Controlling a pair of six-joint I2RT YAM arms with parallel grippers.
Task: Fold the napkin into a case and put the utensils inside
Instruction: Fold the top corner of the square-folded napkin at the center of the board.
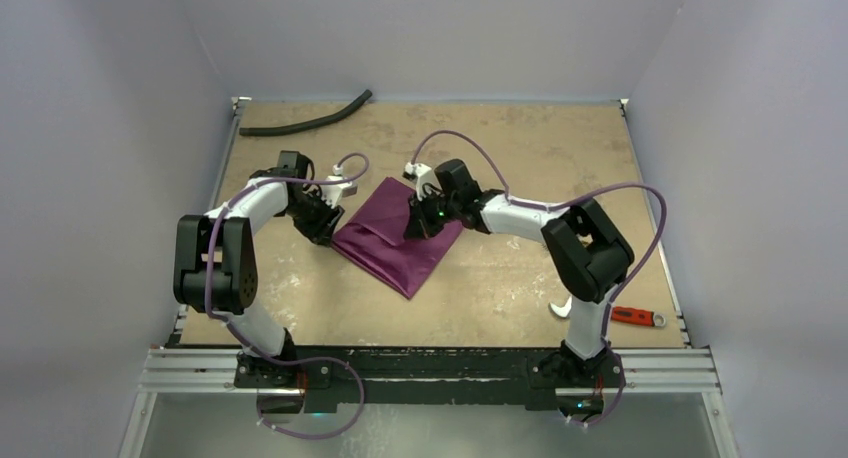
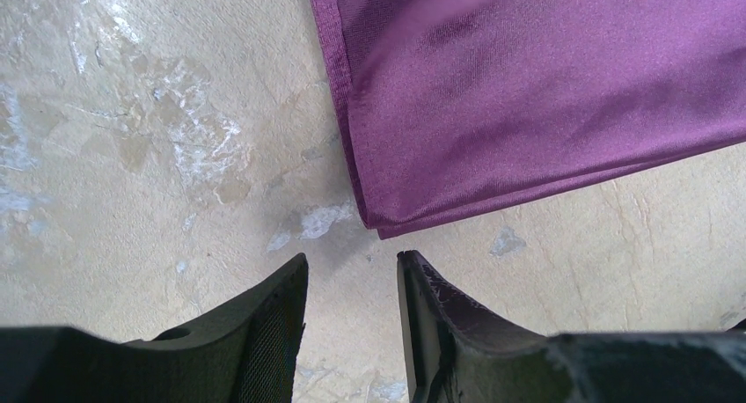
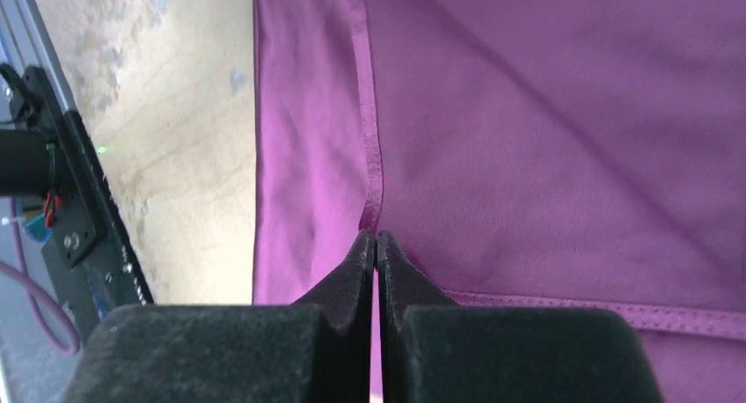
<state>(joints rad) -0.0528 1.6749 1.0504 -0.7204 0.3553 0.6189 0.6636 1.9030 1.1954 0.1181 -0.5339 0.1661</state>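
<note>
The plum-purple napkin point(image 1: 392, 240) lies folded on the table between my two grippers. My right gripper point(image 1: 418, 224) is over its right part. In the right wrist view the jaws point(image 3: 376, 238) are pressed together on a hemmed edge of the napkin point(image 3: 545, 139), and the hem runs straight into them. My left gripper point(image 1: 322, 224) is at the napkin's left side. In the left wrist view it point(image 2: 352, 260) is open and empty, just short of a folded corner of the napkin point(image 2: 528, 95), not touching it. The fork and spoon are out of view.
A long black rubber hose point(image 1: 305, 121) lies at the back left. A red-handled tool point(image 1: 636, 317) lies near the front right edge, beside the right arm's elbow. The tan tabletop point(image 1: 560, 148) has walls on three sides.
</note>
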